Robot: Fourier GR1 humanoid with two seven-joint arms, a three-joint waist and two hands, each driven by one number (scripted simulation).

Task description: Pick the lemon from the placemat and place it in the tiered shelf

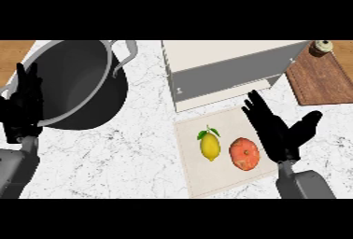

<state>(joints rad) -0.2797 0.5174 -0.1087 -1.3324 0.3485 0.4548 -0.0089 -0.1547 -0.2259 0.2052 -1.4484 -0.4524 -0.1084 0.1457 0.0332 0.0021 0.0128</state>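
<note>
Right hand [276,128] fingers straight and spread, thumb splayed toward frame right, holding nothing; palm hovers over the right edge of the placemat [207,175], grey forearm entering from lower right. Lemon [210,146] lies on the mat at lower centre, smooth yellow oval with green leaves, just left of a ribbed orange-red round fruit [244,153]; hand apart from both. Left hand [24,105] open, fingers up, at the left edge beside a big grey pot [69,84]. Tiered shelf [228,67] boxy, grey-and-cream, upper centre; wooden board [324,77] upper right; marble counter [131,154].

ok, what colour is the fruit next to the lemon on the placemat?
Orange-red fruit, right of the yellow lemon on the placemat; head view shows it.
</note>
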